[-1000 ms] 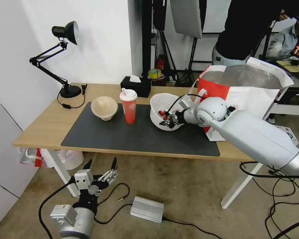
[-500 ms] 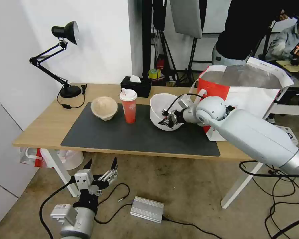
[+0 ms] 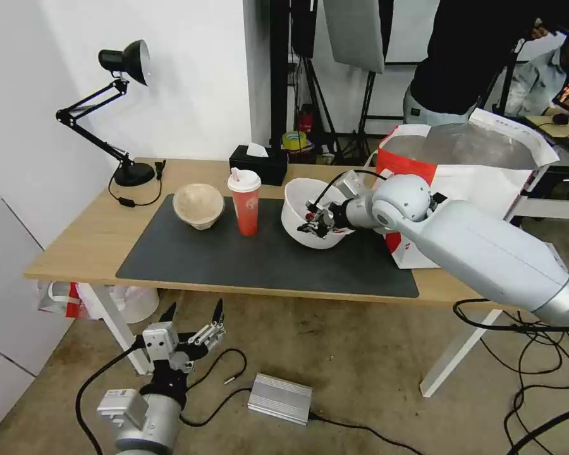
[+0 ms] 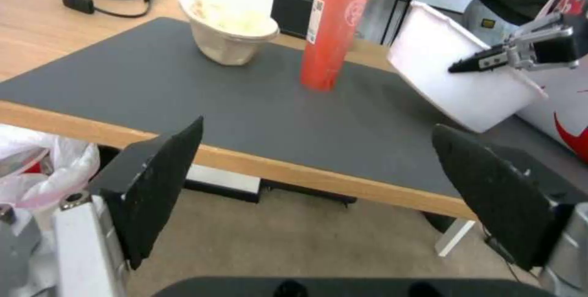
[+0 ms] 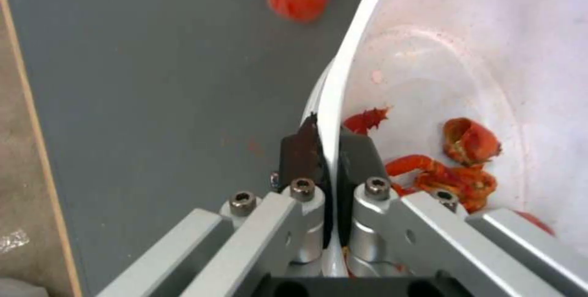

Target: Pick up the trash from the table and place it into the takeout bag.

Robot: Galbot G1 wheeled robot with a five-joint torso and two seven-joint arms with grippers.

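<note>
Crayfish scraps redden the tilted white bowl whose rim the right end effector pinches.

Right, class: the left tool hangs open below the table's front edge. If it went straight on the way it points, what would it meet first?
Judging by the left wrist view, the left tool points at the table; its front edge would likely come first, though depth is unclear.

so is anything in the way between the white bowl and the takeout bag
Nothing visible. The right hand is shut on the white bowl's rim, holding it tilted above the mat, with the takeout bag open right beside it. The red cup stands on the bowl's far side from the bag.
</note>
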